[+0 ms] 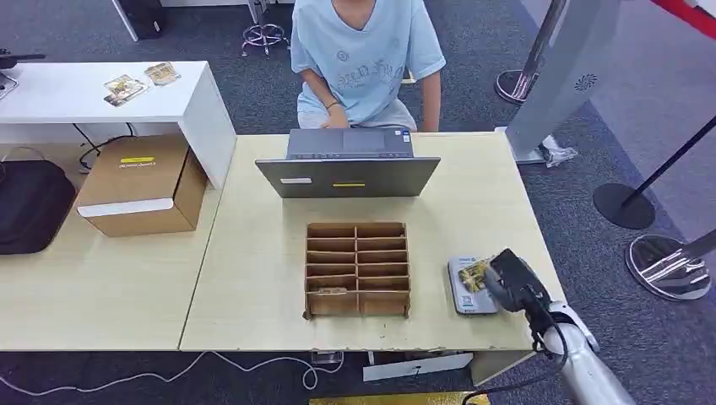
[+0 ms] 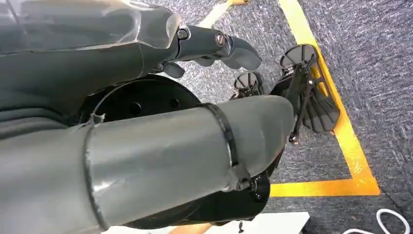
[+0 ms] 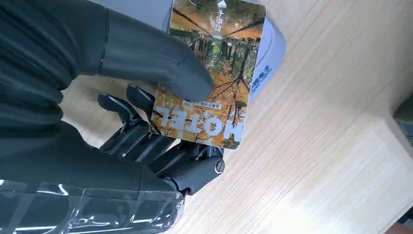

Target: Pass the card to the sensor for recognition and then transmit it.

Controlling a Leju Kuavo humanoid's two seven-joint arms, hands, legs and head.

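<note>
Right robot hand (image 3: 146, 122) pinching card (image 3: 209, 73), thumb on top face, fingers (image 3: 141, 139) beneath. Card held directly over grey sensor (image 1: 469, 291) near right edge of counter (image 1: 253, 278); contact or small gap, can't tell. Long axis of card roughly across sensor's length. Left robot hand (image 2: 214, 46) hanging over floor, fingers loosely curled, holding nothing. Person beyond laptop (image 1: 348, 173), well apart; handover likely up next.

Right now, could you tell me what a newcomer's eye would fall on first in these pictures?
Probably the autumn-coloured hotel card, pinched by the right hand over the grey sensor near the table's right front edge. Next, the brown divided organiser mid-table, with a laptop and a seated person behind it.
</note>
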